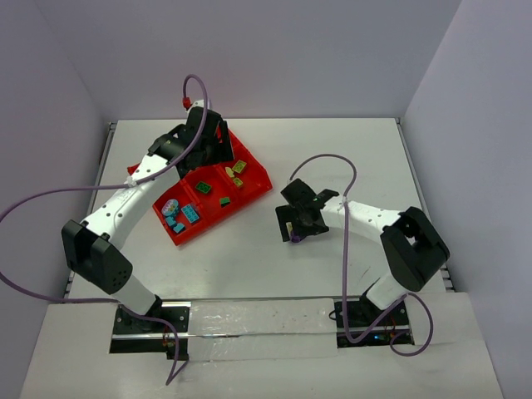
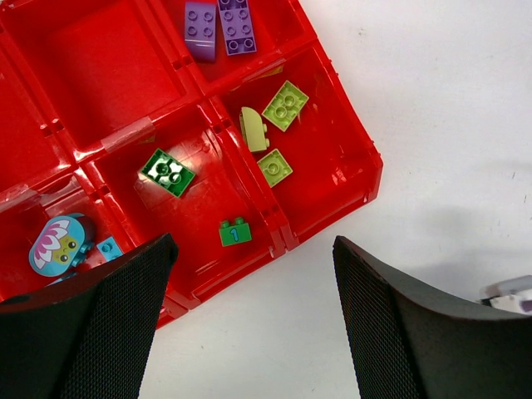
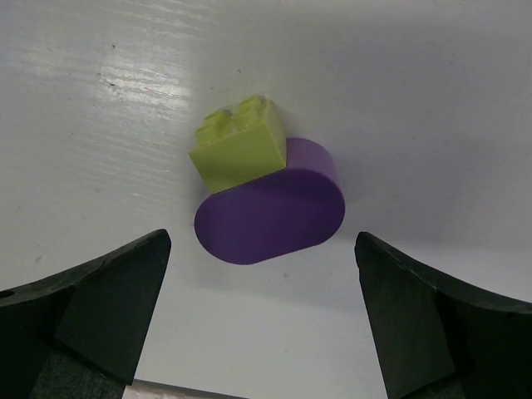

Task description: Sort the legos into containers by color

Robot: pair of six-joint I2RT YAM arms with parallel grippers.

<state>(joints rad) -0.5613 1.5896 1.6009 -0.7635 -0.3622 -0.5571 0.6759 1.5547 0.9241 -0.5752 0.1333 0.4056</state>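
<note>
The red tray [image 1: 264, 181] [image 2: 366, 179] holds sorted legos. Two purple bricks [image 2: 219, 29] share one compartment, yellow-green ones [image 2: 285, 105] another, and green ones [image 2: 168, 172] a third. Teal pieces [image 2: 58, 247] [image 1: 189, 213] fill the near-left compartment. My left gripper [image 1: 209, 140] [image 2: 253, 249] hovers over the tray, open and empty. On the bare table lies a clump: a yellow-green brick [image 3: 237, 150] stuck to a rounded purple brick [image 3: 270, 212]. My right gripper [image 1: 293, 226] [image 3: 261, 249] hangs open right above this clump, its fingers apart on either side without touching it.
White walls close off the table at the back and both sides. Purple cables arc over each arm. The left arm reaches diagonally across the table's left half, covering part of the tray.
</note>
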